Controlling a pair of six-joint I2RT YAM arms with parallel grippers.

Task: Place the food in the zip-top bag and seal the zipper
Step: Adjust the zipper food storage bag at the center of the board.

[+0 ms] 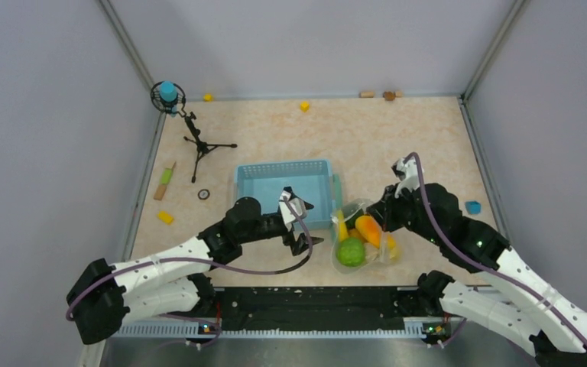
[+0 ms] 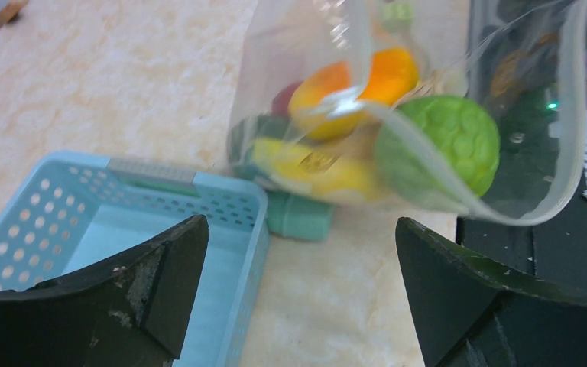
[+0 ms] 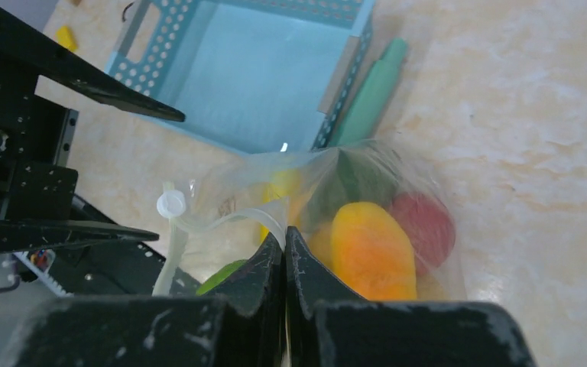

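Note:
The clear zip-top bag (image 1: 364, 238) lies near the front edge, right of the basket, with its mouth open. It holds the food: a light green fruit (image 1: 350, 251), an orange one (image 1: 368, 228), and red, dark green and yellow pieces (image 3: 425, 224). My right gripper (image 3: 284, 238) is shut on the zipper strip (image 3: 222, 220) at the bag's rim and shows in the top view (image 1: 386, 216). My left gripper (image 1: 309, 223) is open and empty, just left of the bag. In its wrist view (image 2: 298, 298) the bag (image 2: 520, 153) hangs ahead with the green fruit (image 2: 447, 141) at the mouth.
The light-blue basket (image 1: 246, 183) stands behind the left gripper, with a teal stick (image 2: 298, 216) between it and the bag. A small tripod (image 1: 199, 145) stands at the far left. Small yellow blocks (image 1: 166, 217) and a blue block (image 1: 472, 206) lie about. A black rail (image 1: 313, 302) runs along the front edge.

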